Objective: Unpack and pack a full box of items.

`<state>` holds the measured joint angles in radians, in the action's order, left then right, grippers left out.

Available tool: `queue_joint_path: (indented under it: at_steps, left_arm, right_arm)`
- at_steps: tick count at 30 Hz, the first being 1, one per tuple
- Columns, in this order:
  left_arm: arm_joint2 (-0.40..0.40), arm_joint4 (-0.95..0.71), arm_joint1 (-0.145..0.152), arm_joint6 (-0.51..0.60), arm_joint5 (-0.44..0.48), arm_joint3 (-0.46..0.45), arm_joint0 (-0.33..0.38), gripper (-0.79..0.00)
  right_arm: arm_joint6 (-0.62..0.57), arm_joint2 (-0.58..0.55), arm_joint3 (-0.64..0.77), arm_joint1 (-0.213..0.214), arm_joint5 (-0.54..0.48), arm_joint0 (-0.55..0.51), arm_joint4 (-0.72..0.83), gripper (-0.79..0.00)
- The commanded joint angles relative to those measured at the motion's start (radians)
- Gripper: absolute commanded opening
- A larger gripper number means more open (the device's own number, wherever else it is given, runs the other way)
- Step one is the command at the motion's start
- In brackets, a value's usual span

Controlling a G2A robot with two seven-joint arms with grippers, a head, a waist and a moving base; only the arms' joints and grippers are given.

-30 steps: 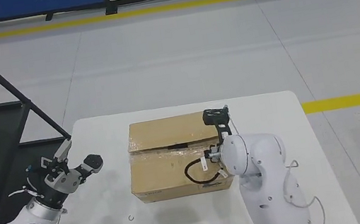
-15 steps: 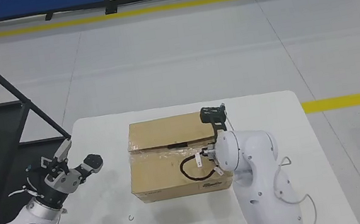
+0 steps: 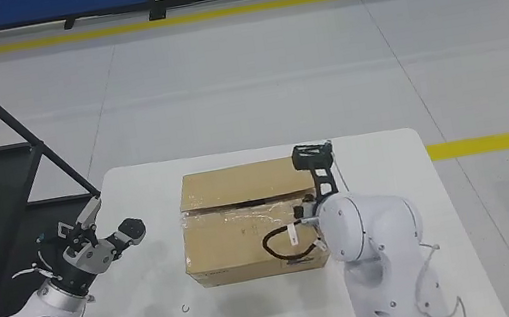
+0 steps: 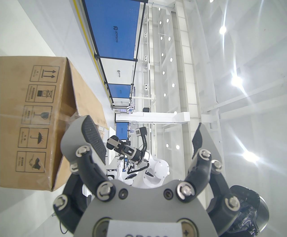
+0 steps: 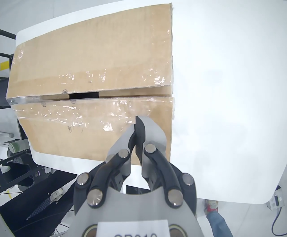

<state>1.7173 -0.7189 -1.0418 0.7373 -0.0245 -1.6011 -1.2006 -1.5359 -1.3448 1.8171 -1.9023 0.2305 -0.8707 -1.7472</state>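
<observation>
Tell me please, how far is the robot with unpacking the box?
Early. Done: the taped seam of the box shows a dark gap, so it looks partly split. In hand: the right gripper, shut and empty, hangs over one end of the box; the left gripper is open, apart from it. Left: opening it, unpacking, repacking.

Found: one brown cardboard box [image 3: 245,223], standing flat at the middle of the white table [image 3: 154,287]. Top flaps down, meeting along a central seam. Clear tape, wrinkled, along that seam. Seam slightly parted, with a small dark gap partway along. Black handling symbols printed on one end face.
</observation>
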Motion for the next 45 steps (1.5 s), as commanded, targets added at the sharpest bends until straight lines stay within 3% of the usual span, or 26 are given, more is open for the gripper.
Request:
queue_joint_path:
  at_steps: [1,6,15,16,17,18,19,25,28,33,37,39,45]
  left_arm:
    - [0.0,0.004,0.0,-0.01,0.001,-0.004,-0.003,0.0]
    - [-0.026,0.074,0.002,-0.042,-0.032,-0.047,-0.002,0.0]
    - [-0.102,0.096,0.005,0.012,-0.134,-0.011,0.126,0.0]
    - [-0.111,0.087,0.004,0.012,-0.146,-0.002,0.143,0.0]
    - [-0.116,0.08,0.003,0.003,-0.152,0.008,0.158,0.0]
    - [-0.121,0.076,0.002,-0.006,-0.153,0.015,0.169,0.0]
    - [-0.122,0.075,0.002,-0.013,-0.152,0.021,0.175,0.0]
    - [-0.093,0.158,0.007,-0.076,-0.095,0.028,0.139,0.0]
    - [-0.093,0.158,0.007,-0.076,-0.095,0.028,0.139,0.0]
    - [-0.103,0.149,0.005,-0.095,-0.094,0.005,0.126,0.0]
    - [-0.112,0.125,0.002,-0.116,-0.098,-0.022,0.116,0.0]
    - [-0.113,0.113,0.0,-0.132,-0.097,-0.03,0.113,0.0]
    - [-0.116,0.103,-0.001,-0.145,-0.106,-0.041,0.106,0.0]
  right_arm:
    - [0.0,0.001,0.025,0.004,-0.018,-0.012,0.029,-0.785]
    - [0.0,-0.013,0.054,0.016,-0.128,-0.022,0.145,-0.785]
    - [0.003,-0.1,-0.048,0.044,-0.387,0.06,0.322,-0.767]
    - [0.003,-0.111,-0.079,0.046,-0.414,0.076,0.365,-0.683]
    - [0.0,-0.128,-0.114,0.051,-0.432,0.092,0.38,-0.551]
    - [0.0,-0.135,-0.125,0.052,-0.43,0.098,0.379,-0.188]
    - [0.0,-0.135,-0.125,0.052,-0.43,0.098,0.379,0.0]
    - [0.0,-0.135,-0.125,0.052,-0.43,0.098,0.379,0.0]
    - [0.074,-0.118,-0.11,0.056,-0.464,0.068,0.381,0.0]
    - [0.232,-0.045,-0.042,0.075,-0.646,-0.015,0.308,0.0]
    - [0.337,0.056,0.012,0.093,-0.779,-0.087,0.135,0.0]
    - [0.376,0.114,0.034,0.099,-0.775,-0.129,0.023,0.0]
    - [0.384,0.121,0.037,0.1,-0.766,-0.136,0.01,0.0]
